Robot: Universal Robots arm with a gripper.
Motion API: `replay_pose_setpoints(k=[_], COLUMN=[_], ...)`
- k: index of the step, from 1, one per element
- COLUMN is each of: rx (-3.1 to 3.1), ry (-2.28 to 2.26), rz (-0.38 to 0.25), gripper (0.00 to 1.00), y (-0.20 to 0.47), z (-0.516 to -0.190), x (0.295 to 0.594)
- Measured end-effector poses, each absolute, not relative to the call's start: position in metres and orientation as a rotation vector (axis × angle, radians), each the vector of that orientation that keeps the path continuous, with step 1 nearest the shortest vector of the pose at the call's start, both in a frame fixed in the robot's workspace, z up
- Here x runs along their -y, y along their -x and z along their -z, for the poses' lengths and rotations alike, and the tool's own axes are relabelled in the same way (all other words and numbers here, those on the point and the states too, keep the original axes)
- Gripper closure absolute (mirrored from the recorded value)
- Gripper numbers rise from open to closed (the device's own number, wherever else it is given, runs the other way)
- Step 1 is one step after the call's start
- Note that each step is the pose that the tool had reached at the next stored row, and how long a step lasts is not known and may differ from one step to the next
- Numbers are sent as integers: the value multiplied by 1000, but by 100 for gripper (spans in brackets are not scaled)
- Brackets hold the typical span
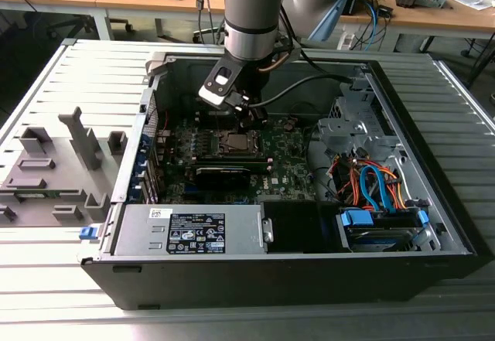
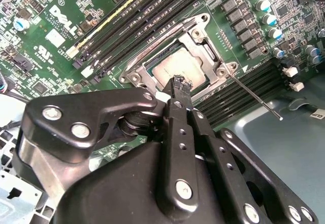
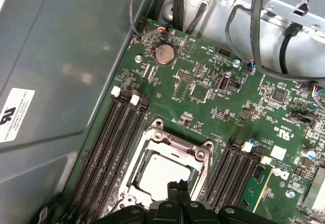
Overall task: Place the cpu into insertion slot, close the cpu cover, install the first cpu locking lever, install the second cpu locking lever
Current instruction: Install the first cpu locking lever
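Observation:
The cpu (image 2: 175, 64) lies flat in the insertion slot (image 1: 236, 141), its silvery face showing through the window of the cpu cover (image 2: 205, 49). The cover lies down over the chip, as the first wrist view also shows for the cpu (image 3: 160, 176) and the cpu cover (image 3: 177, 145). A thin metal locking lever (image 2: 256, 97) sticks out free from one corner of the socket, over the memory slots. My gripper (image 2: 179, 83) is shut with nothing in it. Its tip hovers at the socket's edge, just over the chip, in both wrist views (image 3: 179, 186). In the exterior view the gripper (image 1: 241, 110) hangs just behind the socket.
Long black memory slots (image 3: 109, 148) flank the socket on both sides. The grey case wall (image 3: 61, 56) rises close by. A black card (image 1: 224, 172) lies in front of the socket, the power supply (image 1: 193, 229) nearer still. Cables (image 1: 371, 182) fill the exterior view's right.

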State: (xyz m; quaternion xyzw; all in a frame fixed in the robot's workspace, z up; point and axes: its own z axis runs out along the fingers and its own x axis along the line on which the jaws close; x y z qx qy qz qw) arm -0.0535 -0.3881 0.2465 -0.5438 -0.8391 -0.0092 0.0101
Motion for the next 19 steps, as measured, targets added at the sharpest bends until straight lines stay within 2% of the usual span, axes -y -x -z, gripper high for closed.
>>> replay_pose_setpoints(k=[19], rx=[2662], ry=[1629], rz=[28], gripper=[89], y=[54], z=[-247], x=[388])
